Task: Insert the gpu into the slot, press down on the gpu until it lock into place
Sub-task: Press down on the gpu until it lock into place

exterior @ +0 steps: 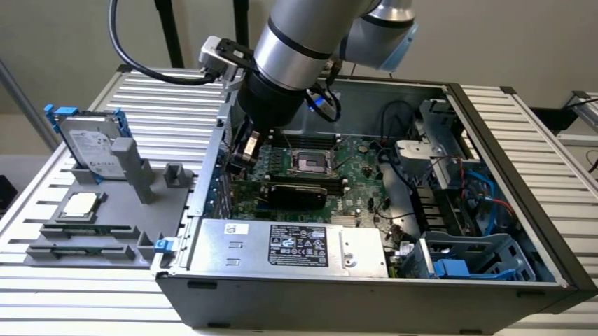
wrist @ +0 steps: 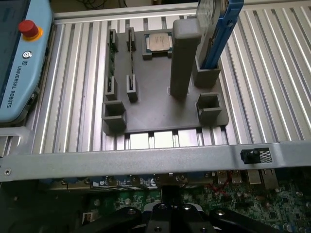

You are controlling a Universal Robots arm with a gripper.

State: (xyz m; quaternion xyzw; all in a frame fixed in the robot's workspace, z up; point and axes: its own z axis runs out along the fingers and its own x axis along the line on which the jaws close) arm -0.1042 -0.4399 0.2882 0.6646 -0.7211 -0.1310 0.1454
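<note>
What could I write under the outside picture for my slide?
Robot arm's tool reaching into an open computer case, by the gpu on the green motherboard.

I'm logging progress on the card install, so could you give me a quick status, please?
Gripper shut, low inside the case over the motherboard. Gpu standing on edge across the board, not in the gripper. Nothing seen blocking it.

GPU [exterior: 297, 190]: thin black rectangular expansion card, standing on edge lengthwise across the green motherboard [exterior: 360, 183] inside the open computer case [exterior: 374, 287], just below the CPU socket [exterior: 312, 159] and above the grey power-supply box [exterior: 290, 245] in the exterior view. Slot: hidden beneath the card; seating cannot be told.
</note>
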